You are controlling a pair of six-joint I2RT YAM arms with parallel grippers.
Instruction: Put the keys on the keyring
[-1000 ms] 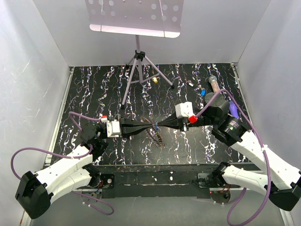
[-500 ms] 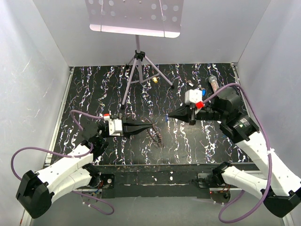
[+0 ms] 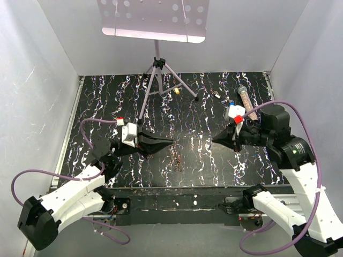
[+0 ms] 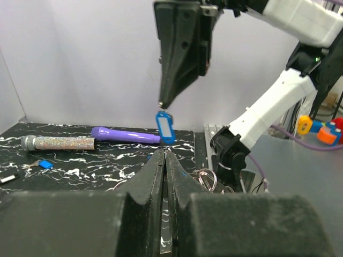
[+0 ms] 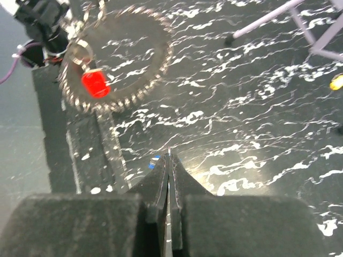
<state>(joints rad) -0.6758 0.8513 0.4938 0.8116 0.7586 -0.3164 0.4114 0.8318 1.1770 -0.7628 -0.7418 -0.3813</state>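
Top view: the left claw (image 3: 170,141) pointed right over the table (image 3: 107,107), clenched on the keyring. The right claw (image 3: 215,141) pointed left toward it, the two tips well apart. The keyring (image 3: 176,159) hung from the left claw's tip, above the table. A yellow key (image 3: 176,91) lay at the back beside a tripod (image 3: 155,80) foot, and a tube (image 3: 243,96) lay at the back right.

Left wrist: the left fingers (image 4: 147,176) were closed on the keyring. The right claw (image 4: 161,101) hung ahead, tip down and clenched, with a blue tag (image 4: 165,127) dangling from its tip, clear of the table. Behind it a pen (image 4: 126,135) and the tube (image 4: 56,143) lay in a line, the tube on the left. A blue key (image 4: 45,164) lay just in front of the tube. Loops of the keyring (image 4: 206,179) showed just right of the fingers.

Right wrist: the right fingers (image 5: 182,176) were shut, with a speck of blue beside the left tip. The keyring (image 5: 124,99) hung in the air at upper left, a red tag (image 5: 95,84) within its loop. The yellow key (image 5: 336,81) sat at the right border.
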